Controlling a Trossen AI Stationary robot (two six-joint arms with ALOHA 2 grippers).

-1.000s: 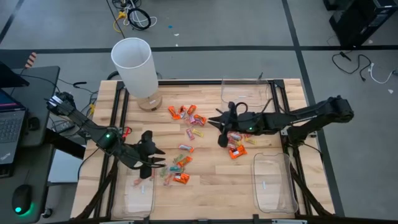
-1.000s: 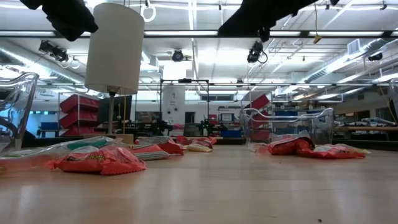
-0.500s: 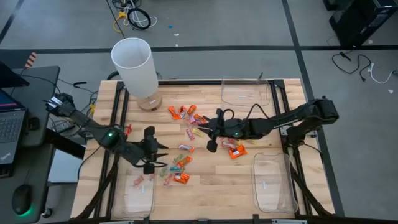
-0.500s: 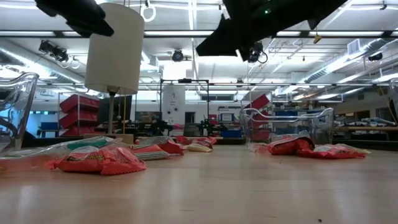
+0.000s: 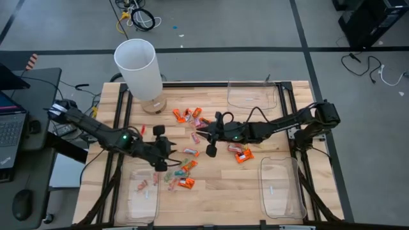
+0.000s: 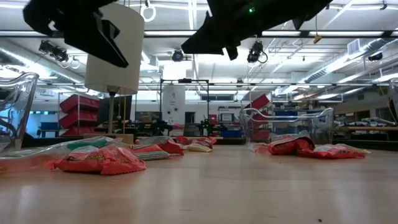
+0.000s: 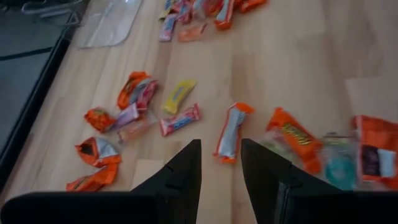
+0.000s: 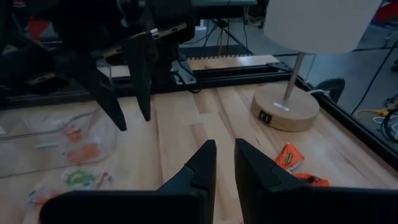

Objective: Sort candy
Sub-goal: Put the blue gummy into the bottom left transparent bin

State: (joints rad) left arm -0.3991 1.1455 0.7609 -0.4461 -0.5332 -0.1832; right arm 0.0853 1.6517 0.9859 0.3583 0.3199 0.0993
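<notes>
High view: three clear trays (image 5: pixel 252 94), one lamp (image 5: pixel 138 68)

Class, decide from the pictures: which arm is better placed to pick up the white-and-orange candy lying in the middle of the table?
Probably the left. The left gripper, open and empty, hangs just short of that candy; the right gripper faces the lamp.

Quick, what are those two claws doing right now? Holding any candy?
Left gripper: open, empty, above the candy.
Right gripper: open by a narrow gap, empty, above the table.
</notes>
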